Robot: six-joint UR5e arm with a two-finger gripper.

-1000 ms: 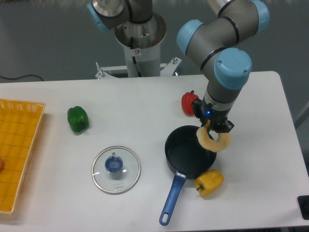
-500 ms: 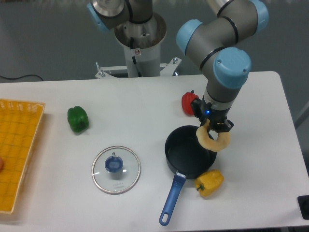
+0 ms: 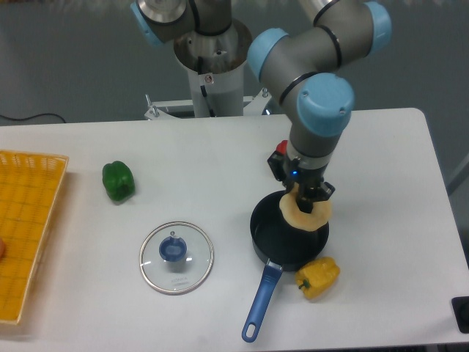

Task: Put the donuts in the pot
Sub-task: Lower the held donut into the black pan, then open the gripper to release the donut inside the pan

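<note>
The pale tan ring donut [image 3: 304, 213] hangs from my gripper [image 3: 306, 196], which is shut on its upper edge. It is held over the right part of the black pot [image 3: 282, 238], whose long blue handle [image 3: 260, 301] points toward the table's front edge. The donut hangs tilted above the pot's inside, and I cannot tell if it touches the rim. The fingertips are mostly hidden by the wrist and the donut.
A yellow bell pepper [image 3: 318, 276] lies just right of the pot's handle. A red pepper [image 3: 279, 155] is mostly hidden behind the arm. A glass lid with blue knob [image 3: 176, 256] lies left of the pot. A green pepper [image 3: 118, 180] and a yellow basket [image 3: 22, 227] are farther left.
My gripper has moved left with the donut, from over the pot's right rim to over the pot's inside. Nothing else has moved.
</note>
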